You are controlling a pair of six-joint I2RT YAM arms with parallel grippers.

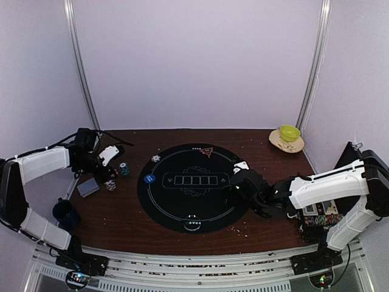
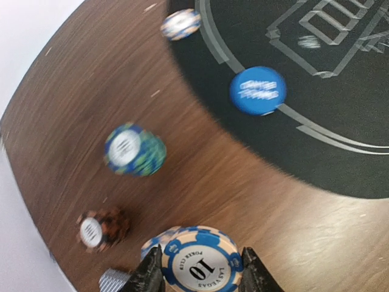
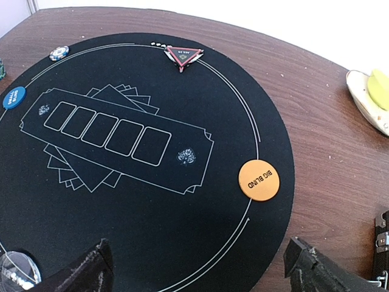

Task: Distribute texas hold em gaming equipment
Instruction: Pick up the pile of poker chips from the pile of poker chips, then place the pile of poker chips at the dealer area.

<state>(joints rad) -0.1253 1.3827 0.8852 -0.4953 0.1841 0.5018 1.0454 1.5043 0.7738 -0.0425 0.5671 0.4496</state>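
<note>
Brown wood tabletop (image 1: 121, 219), black round mat (image 1: 182, 210) in the middle with a printed row of five card slots, long axis left-right in the top view. Right claw (image 3: 200, 277) hangs over the right part of the mat, fingers spread wide, nothing between them. Left claw (image 2: 200, 271) is off the mat at the left side of the tabletop, clamped on the rim of a blue-and-cream 10 chip (image 2: 199, 263), one finger on each side, face up toward the wrist camera; more striped edge shows just under it, cannot tell how many chips. Dark blue mug (image 1: 62, 211) at near left, well apart from the mat. Yellow-green bowl (image 1: 290, 132) at far right corner on a pale dish. Grey card deck (image 1: 88, 187) lies flat left of the mat, long axis slanted near-left to far-right. Orange button (image 3: 259, 179), text BIG BLIND, sits on the mat's right edge line. Blue button (image 2: 258, 90) sits on the mat's left edge line. Green-blue chip stack (image 2: 134, 149) and brown chip stack (image 2: 100, 228) stand on bare wood near the left claw, apart from each other. Red triangle marker (image 3: 184, 56) at the mat's far edge, flat side outward, tip pointing in to the mat centre. Single chip (image 2: 180, 23), white-blue, at the mat's far-left rim.
</note>
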